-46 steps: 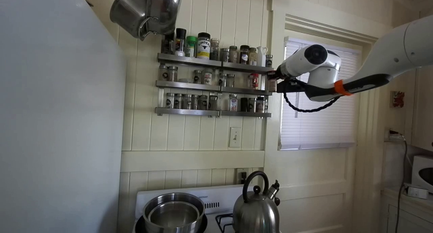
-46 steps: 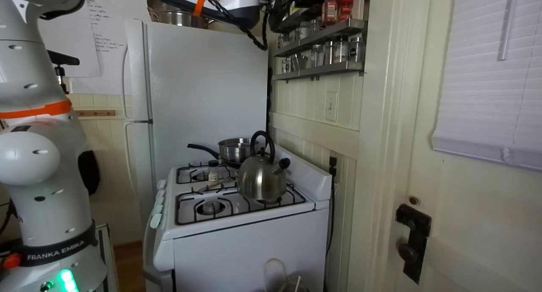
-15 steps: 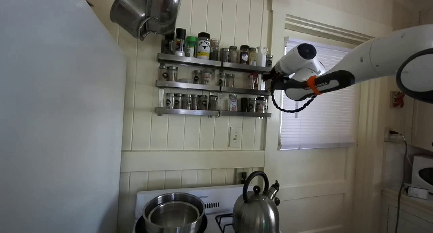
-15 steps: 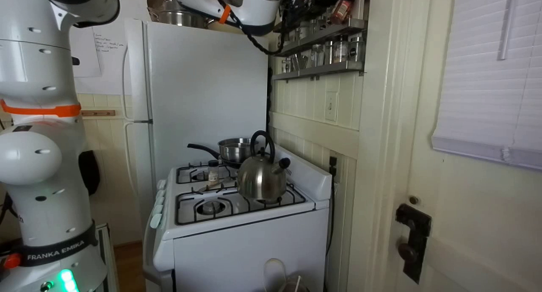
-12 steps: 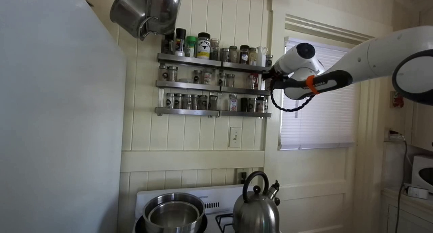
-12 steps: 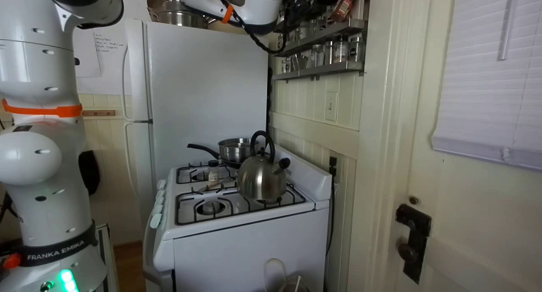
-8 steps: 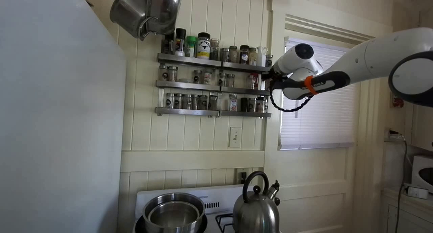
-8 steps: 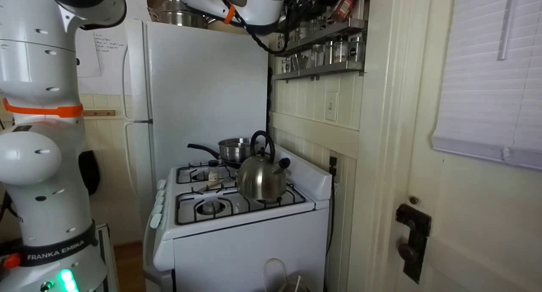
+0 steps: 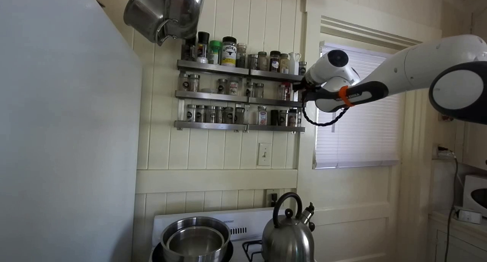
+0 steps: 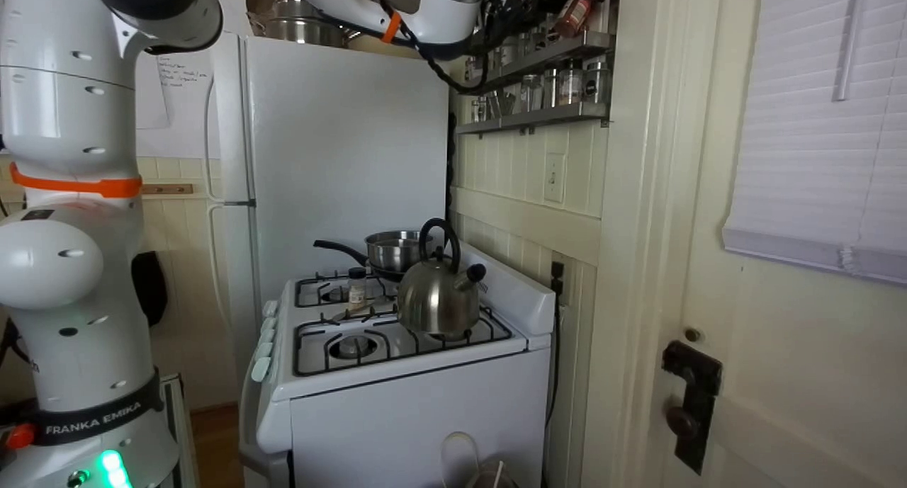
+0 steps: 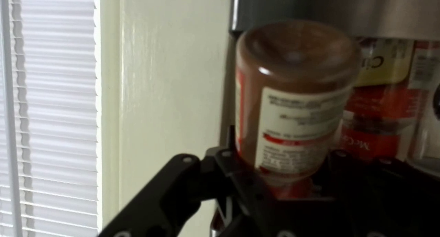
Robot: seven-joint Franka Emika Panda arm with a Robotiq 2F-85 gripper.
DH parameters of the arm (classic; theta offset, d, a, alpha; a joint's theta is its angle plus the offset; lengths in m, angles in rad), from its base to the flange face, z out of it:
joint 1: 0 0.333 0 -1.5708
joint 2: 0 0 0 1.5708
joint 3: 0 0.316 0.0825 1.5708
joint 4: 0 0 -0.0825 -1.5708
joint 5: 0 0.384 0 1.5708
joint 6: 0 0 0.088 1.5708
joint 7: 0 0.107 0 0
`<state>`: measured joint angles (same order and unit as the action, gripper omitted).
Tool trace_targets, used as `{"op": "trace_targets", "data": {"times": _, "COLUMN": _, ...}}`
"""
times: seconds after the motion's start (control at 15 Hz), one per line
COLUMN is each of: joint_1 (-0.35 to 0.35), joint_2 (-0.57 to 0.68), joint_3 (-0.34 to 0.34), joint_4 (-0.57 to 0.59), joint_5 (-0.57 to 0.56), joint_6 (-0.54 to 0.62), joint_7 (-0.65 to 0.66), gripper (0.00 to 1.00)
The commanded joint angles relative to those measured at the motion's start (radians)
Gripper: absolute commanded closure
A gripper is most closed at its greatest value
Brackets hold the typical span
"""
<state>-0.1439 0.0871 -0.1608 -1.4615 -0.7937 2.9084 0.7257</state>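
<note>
A spice jar [image 11: 299, 127] with reddish-brown contents, a cream label and a red cap is held in my gripper [image 11: 283, 158], its dark fingers closed on both sides near the cap end. The wrist picture stands upside down, so the jar's base points up, overlapping the metal shelf's edge [image 11: 330, 13]. In an exterior view the jar [image 10: 572, 15] leans above the right end of the middle shelf [image 10: 560, 57]; whether it touches is unclear. In an exterior view my gripper [image 9: 300, 89] stands at that shelf's end, hiding most of the jar. Red-labelled jars [image 11: 373, 140] stand beside it.
Further spice jars line the upper shelf [image 9: 277, 75] and lower shelf [image 9: 274, 128]. A door frame [image 9: 310, 148] and window blind [image 9: 357, 140] adjoin the shelves. Below, a kettle [image 10: 439, 300] and a small jar [image 10: 356, 293] stand on the stove [image 10: 418, 403]. Pots [image 9: 146, 15] hang above.
Since three seconds ago the arm has carried the jar toward the shelf, and the jar has gone from upright to leaning. Within the last second the arm shifted slightly, with the jar almost still.
</note>
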Motion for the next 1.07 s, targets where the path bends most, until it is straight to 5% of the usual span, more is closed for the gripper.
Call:
{"op": "trace_targets", "data": {"times": 0.0, "joint_1": -0.002, "joint_2": 0.068, "joint_3": 0.006, "joint_4": 0.111, "joint_5": 0.038, "joint_6": -0.031, "joint_7": -0.030, "gripper": 0.79}}
{"op": "trace_targets", "data": {"times": 1.0, "joint_1": -0.009, "joint_2": 0.112, "joint_3": 0.039, "joint_4": 0.176, "joint_5": 0.094, "joint_6": -0.065, "joint_7": -0.100, "gripper": 0.79}}
